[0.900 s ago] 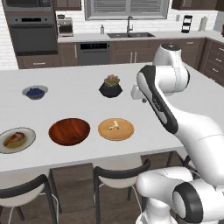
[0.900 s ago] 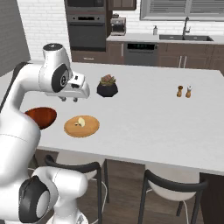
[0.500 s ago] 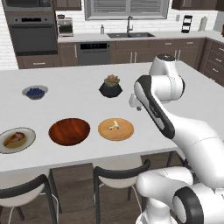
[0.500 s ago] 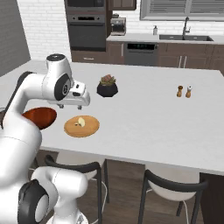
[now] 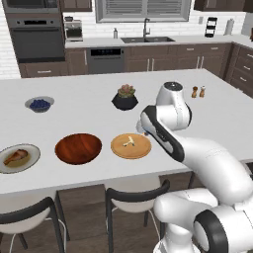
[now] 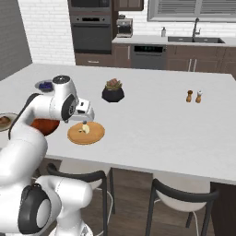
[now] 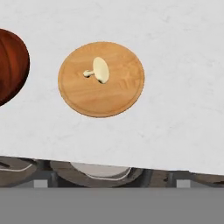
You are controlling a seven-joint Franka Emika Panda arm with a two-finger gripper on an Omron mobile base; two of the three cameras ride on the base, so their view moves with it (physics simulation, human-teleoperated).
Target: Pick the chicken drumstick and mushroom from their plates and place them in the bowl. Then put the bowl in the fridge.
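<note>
mushroom (image 7: 99, 70) lying on wooden plate (image 7: 113, 98), beside bowl (image 7: 11, 61) on table | my fingers above it, spread unclear | judged light, soft, easily rolled; pinch gently across the cap

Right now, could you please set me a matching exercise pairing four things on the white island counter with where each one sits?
Things:
1. small pale cream mushroom
2. orange-brown chicken drumstick
3. glossy reddish-brown wooden bowl
4. black succulent pot

Places:
A. on the grey-rimmed plate at the counter's left end
B. farther back, behind the wooden disc
C. on the flat tan wooden disc
D. between the two plates, with nothing in it

Pairs: 1-C, 2-A, 3-D, 4-B
</note>
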